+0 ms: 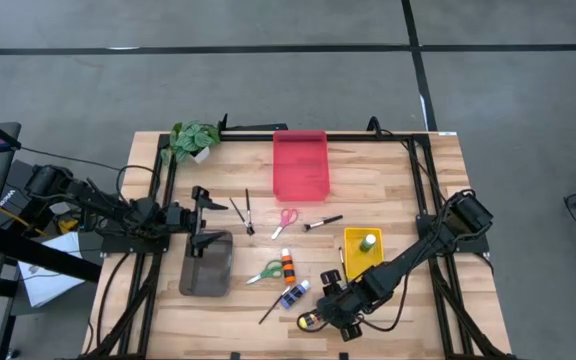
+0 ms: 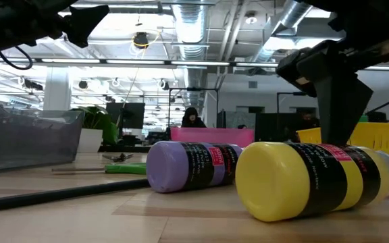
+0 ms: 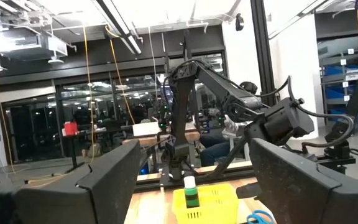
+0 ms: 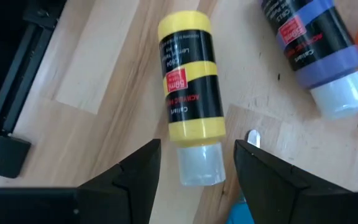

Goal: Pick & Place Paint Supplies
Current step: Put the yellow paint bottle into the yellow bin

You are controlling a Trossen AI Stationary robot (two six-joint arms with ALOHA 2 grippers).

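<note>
Wooden planks make up the counter (image 1: 388, 190), framed by dark rails, with an open workshop of ducts and strip lights behind it. Most supplies lie loose in the middle, presumably waiting to be sorted into the trays around them.

Near the front edge, the right gripper (image 4: 197, 163) hangs low over the yellow paint bottle (image 4: 188, 87), which lies on its side. Its jaws stand apart on either side of the clear cap end, not yet touching; I'd judge it is lining up to close there, since the narrow cap suits the gap better than the body. The blue paint bottle (image 4: 316, 46) lies just beside it, so a sloppy close could nudge it.

1 green bottle (image 1: 368, 240) stands upright in the yellow tray (image 1: 351, 262), which suggests that tray is where bottles go. The orange bottle (image 1: 287, 265), green-handled scissors (image 1: 268, 271), pink-handled scissors (image 1: 286, 220) and a brush (image 1: 323, 223) are on the wood, between the red tray (image 1: 300, 170) and the front edge.

At the left, the left gripper (image 1: 206, 215) waits above the grey tray (image 1: 206, 268), jaws wide and empty.
</note>
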